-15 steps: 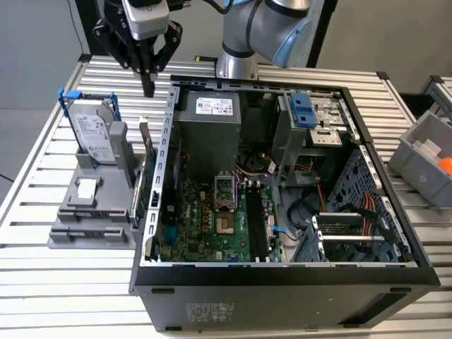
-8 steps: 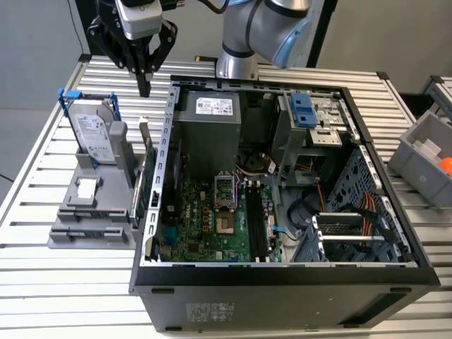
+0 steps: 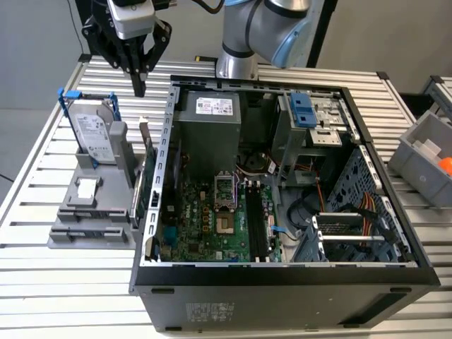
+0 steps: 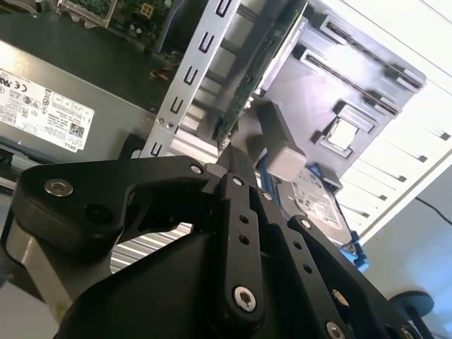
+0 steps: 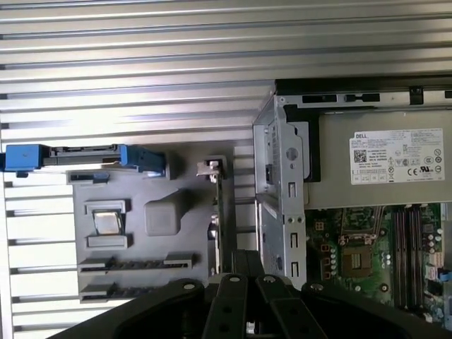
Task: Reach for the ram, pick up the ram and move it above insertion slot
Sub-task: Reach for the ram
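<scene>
I'm hovering the black two-finger gripper [image 3: 139,86] by the thin green expansion card [image 3: 148,176], which is standing on edge in the grey plastic holder [image 3: 85,229] beside the open black computer case [image 3: 282,282]. Its fingers are pinching together, empty. Descending like this, I'm risking them striking the card's top edge.

The robot arm [image 3: 248,32] is fat, round and shiny grey with a light blue cap [image 3: 295,39], a black cable [image 3: 201,6] hangs by it, and its gripper [image 3: 139,90] is made of black bars held by little silver screws [image 4: 244,299].
</scene>
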`<state>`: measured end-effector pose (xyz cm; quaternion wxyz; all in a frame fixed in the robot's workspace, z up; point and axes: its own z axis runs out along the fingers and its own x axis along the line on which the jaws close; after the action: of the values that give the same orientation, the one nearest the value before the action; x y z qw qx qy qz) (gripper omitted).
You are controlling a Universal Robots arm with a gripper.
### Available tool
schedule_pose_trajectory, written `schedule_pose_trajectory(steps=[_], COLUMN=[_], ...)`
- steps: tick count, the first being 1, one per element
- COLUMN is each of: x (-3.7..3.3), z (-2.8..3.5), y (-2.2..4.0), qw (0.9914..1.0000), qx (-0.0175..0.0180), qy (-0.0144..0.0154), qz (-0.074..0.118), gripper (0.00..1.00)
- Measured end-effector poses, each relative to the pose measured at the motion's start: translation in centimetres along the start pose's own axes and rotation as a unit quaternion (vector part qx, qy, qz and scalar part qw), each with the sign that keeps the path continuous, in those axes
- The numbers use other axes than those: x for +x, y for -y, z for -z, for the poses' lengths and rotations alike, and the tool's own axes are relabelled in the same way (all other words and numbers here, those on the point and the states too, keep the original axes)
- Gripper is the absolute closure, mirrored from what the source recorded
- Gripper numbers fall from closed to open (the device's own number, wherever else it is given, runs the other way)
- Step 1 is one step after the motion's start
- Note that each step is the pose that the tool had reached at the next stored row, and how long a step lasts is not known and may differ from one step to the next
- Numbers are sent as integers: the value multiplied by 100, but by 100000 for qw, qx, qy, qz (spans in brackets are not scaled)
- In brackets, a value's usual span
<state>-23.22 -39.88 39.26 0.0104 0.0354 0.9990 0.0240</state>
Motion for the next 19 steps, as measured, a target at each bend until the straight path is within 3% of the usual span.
schedule_pose_trajectory(steps=[19], x=[143], z=[3], y=[10], qw=[100000], qx=[2], qy=[1], qz=[-2], gripper=[100])
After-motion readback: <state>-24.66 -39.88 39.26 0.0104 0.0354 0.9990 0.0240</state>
